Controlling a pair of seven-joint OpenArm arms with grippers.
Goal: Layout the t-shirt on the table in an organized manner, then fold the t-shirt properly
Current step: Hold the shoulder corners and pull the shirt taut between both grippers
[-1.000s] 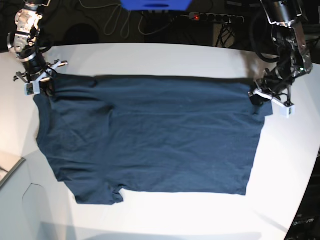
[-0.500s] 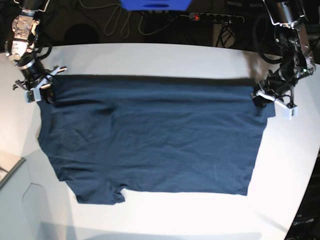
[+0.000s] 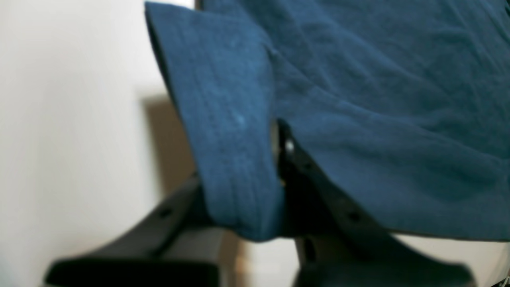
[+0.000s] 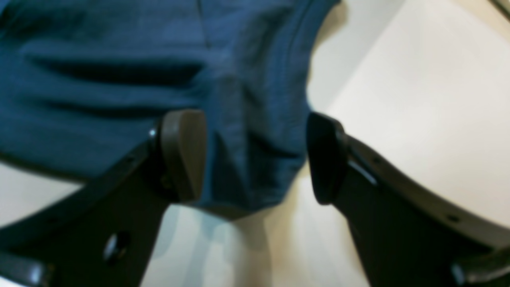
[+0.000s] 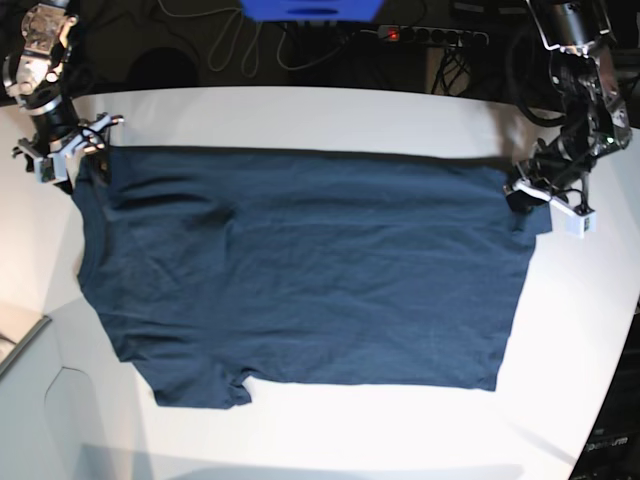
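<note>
The t-shirt lies spread flat on the white tabletop, its near hem toward the camera and unchanged from a second ago. Farther back, its far edge now runs straighter and tauter than before. The left hand, at the far corner on the base view's right, stays pinched shut on the t-shirt's corner fabric. The right hand has moved farther away and outward, and its jaws now stand wide, the cloth loose between them.
</note>
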